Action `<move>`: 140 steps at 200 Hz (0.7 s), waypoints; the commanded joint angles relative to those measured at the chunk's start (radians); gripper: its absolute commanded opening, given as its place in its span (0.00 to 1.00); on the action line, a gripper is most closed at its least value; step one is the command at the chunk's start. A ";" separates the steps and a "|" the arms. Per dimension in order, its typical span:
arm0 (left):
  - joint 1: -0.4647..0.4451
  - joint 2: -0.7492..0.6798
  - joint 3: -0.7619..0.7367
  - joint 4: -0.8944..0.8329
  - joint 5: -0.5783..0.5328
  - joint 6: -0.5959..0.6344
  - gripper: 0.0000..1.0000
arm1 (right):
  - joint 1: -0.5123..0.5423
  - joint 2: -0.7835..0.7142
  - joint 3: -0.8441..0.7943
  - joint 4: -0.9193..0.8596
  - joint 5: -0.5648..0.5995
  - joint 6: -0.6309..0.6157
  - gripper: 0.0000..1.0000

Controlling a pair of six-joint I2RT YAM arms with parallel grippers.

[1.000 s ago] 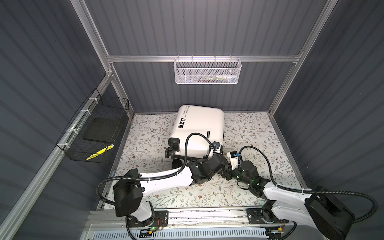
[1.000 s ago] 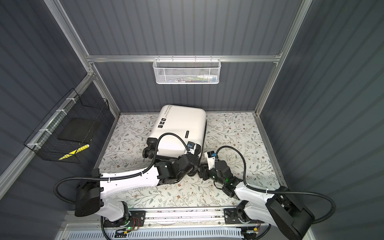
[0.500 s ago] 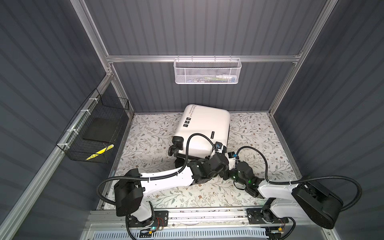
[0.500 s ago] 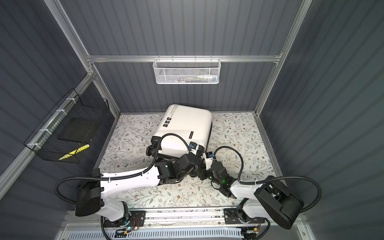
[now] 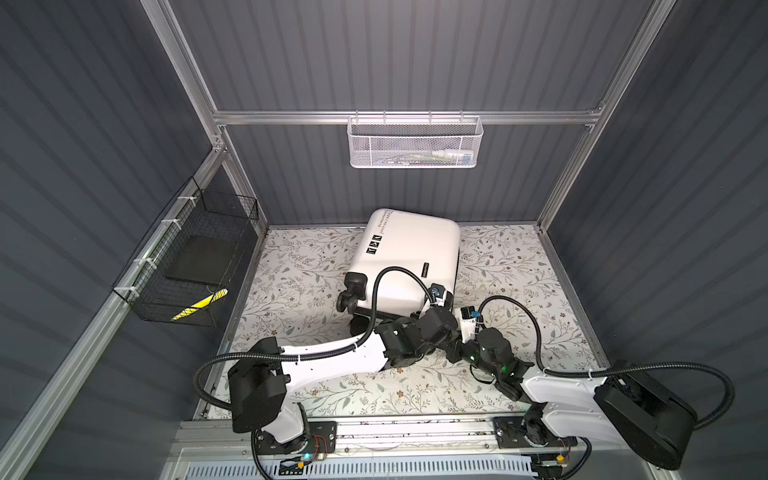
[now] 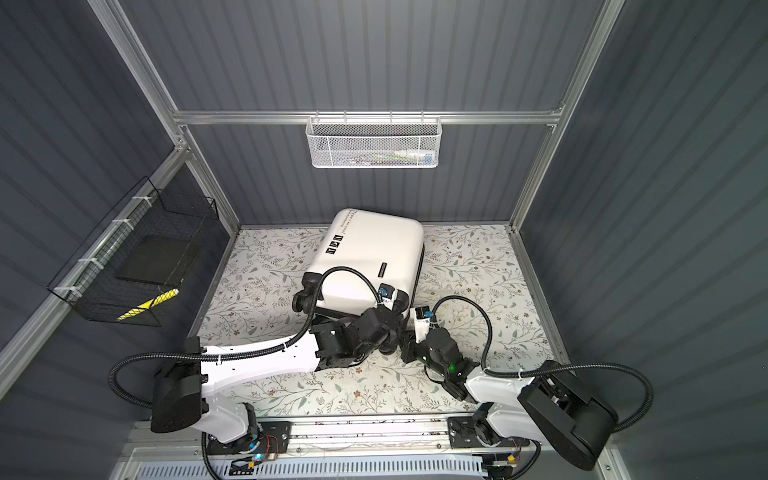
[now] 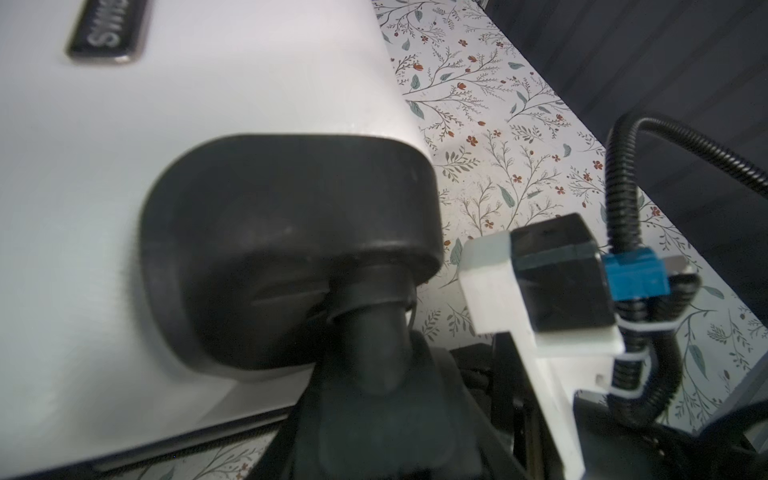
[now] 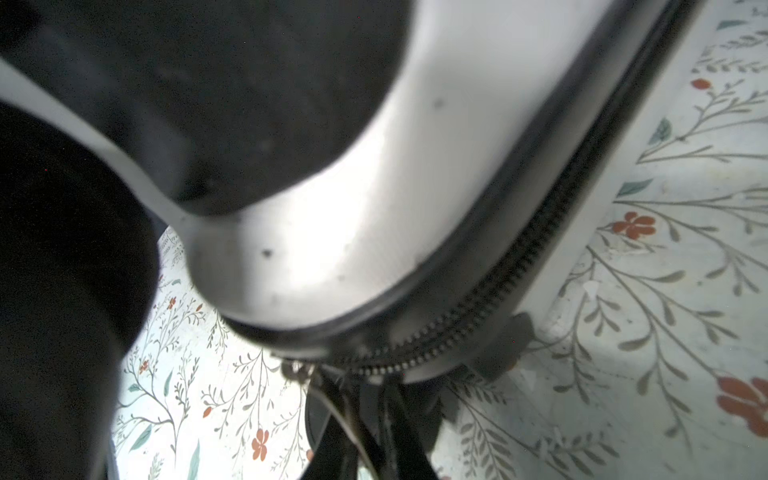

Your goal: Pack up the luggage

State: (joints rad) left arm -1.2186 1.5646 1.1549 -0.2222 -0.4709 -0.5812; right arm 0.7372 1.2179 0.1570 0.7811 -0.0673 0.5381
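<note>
Luggage (image 5: 409, 253) glossy white shell; left fingers (image 7: 316, 449) clamp black caster (image 7: 365, 345), right fingers (image 8: 403, 432) closing beside zipper seam (image 8: 297, 370).

You see the luggage (image 6: 374, 253) flat on the floral bench (image 6: 478, 266). The left arm (image 6: 257, 357) and right arm (image 6: 494, 382) meet at its near corner.

Both arms reached low and forward with wrists nearly meeting at the middle, the left gripper (image 7: 374, 409) too dark to read its jaws, the right gripper (image 8: 365, 419) with its fingers nearly together.
</note>
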 commanded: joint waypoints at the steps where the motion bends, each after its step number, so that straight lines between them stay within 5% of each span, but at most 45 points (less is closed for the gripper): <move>1: -0.031 -0.006 0.035 0.139 0.074 0.053 0.00 | -0.006 -0.012 -0.003 0.014 0.039 0.000 0.05; 91: -0.031 -0.024 0.015 0.141 0.063 0.058 0.00 | -0.006 -0.124 -0.034 -0.074 0.043 -0.020 0.00; 140: -0.031 -0.032 0.004 0.139 0.055 0.053 0.00 | -0.023 -0.148 -0.037 -0.134 0.140 0.018 0.00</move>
State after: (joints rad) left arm -1.2186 1.5677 1.1507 -0.2012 -0.4721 -0.5812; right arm 0.7399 1.0840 0.1337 0.6830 -0.0338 0.5358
